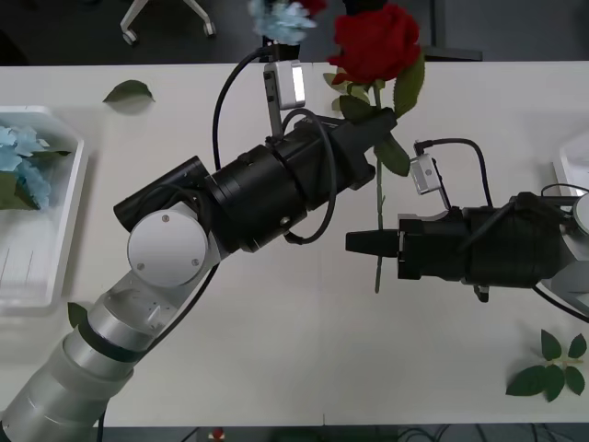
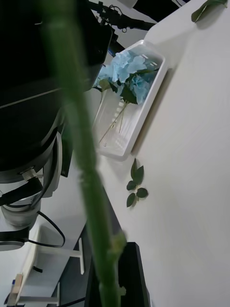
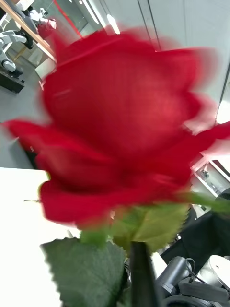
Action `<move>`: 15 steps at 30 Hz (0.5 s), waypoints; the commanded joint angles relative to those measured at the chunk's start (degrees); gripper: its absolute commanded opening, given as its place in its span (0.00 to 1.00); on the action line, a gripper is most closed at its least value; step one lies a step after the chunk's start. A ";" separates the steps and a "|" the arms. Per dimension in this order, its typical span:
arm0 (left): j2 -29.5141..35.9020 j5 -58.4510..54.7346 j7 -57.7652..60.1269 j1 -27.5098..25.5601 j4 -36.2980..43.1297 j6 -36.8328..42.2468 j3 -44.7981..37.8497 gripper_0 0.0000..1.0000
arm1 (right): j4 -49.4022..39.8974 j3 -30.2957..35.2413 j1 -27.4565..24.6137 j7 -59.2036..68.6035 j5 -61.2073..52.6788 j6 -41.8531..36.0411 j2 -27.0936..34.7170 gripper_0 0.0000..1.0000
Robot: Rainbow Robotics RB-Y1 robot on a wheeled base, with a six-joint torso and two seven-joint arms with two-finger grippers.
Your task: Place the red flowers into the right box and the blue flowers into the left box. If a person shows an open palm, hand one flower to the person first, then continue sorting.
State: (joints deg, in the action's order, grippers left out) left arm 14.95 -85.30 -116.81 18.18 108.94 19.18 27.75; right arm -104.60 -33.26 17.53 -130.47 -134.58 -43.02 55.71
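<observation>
A red flower (image 1: pixel 373 41), a rose, is held up over the middle of the table, and its bloom (image 3: pixel 120 129) looms close in the left wrist view. My left gripper (image 1: pixel 379 120) is shut on the stem just under the bloom. My right gripper (image 1: pixel 352 242) points left and is shut on the lower stem (image 2: pixel 91 168). Several blue flowers (image 1: pixel 18 157) lie in the left box (image 1: pixel 55 239), seen also from the right wrist as blue flowers (image 2: pixel 127 72) in the left box (image 2: pixel 143 115). A corner of the right box (image 1: pixel 568 158) shows behind my right arm.
Another blue flower (image 1: pixel 281 18) shows beyond the table's far edge. A loose leaf (image 1: pixel 129 90) lies at the back left, and a leaf sprig (image 1: pixel 552 368) sits at the front right. A small leaf (image 1: pixel 78 313) lies beside my left arm.
</observation>
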 commanded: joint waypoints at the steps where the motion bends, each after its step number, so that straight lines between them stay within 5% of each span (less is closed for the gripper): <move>1: -0.28 -1.01 0.09 1.06 1.10 -0.37 0.02 1.00 | -1.75 1.10 1.01 1.97 -0.16 -0.13 0.19 0.00; 7: 1.75 -3.91 -0.17 1.06 1.36 2.18 -1.12 1.00 | -1.66 1.71 1.28 2.32 -0.16 -0.13 0.98 0.00; 15: 5.52 -9.71 0.36 0.19 1.80 16.51 -10.70 1.00 | 0.89 7.42 1.37 4.17 0.63 -2.51 4.50 0.00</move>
State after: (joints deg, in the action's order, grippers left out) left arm 18.64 -93.53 -116.81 18.18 108.94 32.84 20.33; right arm -104.34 -28.16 17.53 -128.24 -134.57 -44.52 57.24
